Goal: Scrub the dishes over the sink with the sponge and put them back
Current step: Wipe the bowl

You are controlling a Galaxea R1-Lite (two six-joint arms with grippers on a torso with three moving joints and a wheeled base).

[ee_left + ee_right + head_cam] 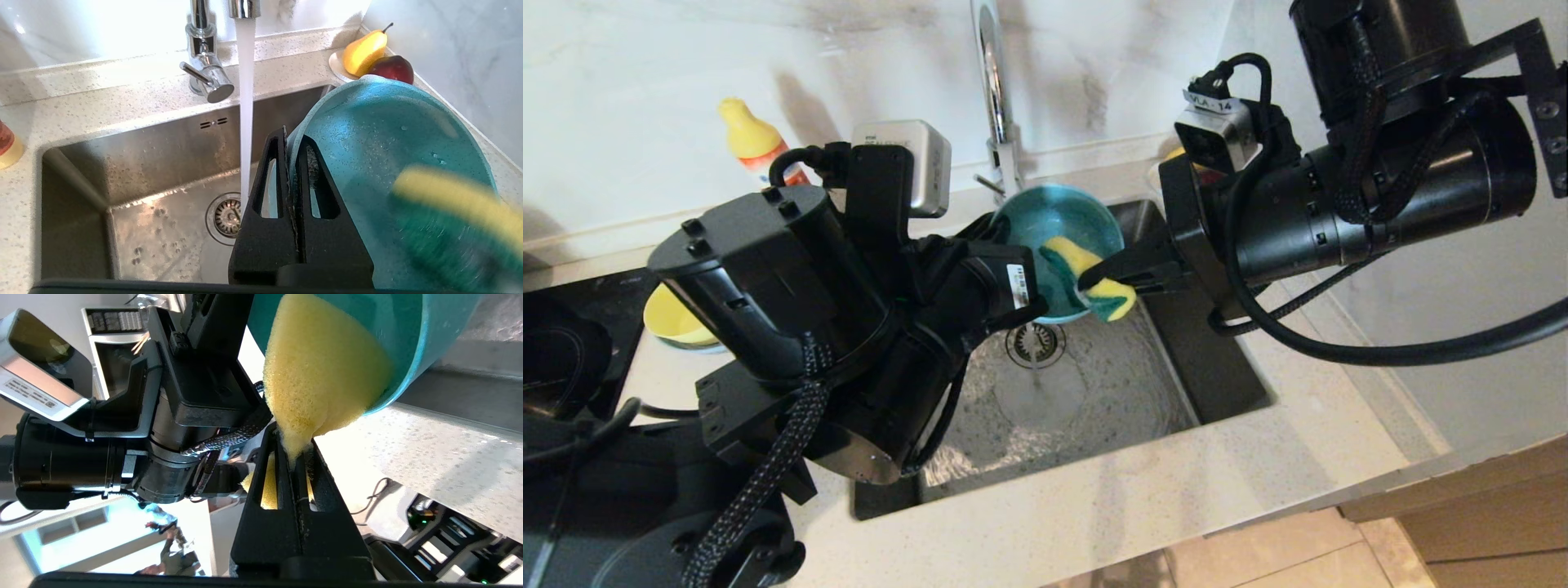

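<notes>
Teal bowl [1054, 245] is pinched by its rim in the left gripper [292, 163], tipped over the sink [1094, 392] right beside the running water. The right gripper [294, 457] has its jaws squeezed on the sponge [1090, 278], pressed inside the bowl. Honestly, with only a thin wet rim grip, a hard scrub could twist it loose into the basin.

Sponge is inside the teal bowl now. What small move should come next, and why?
Probably sweep the sponge around the bowl's inner wall. The right pincer is shut on the sponge, which is pressed inside the bowl; the left pincer grips the rim over the sink, and the water runs beside the bowl.
</notes>
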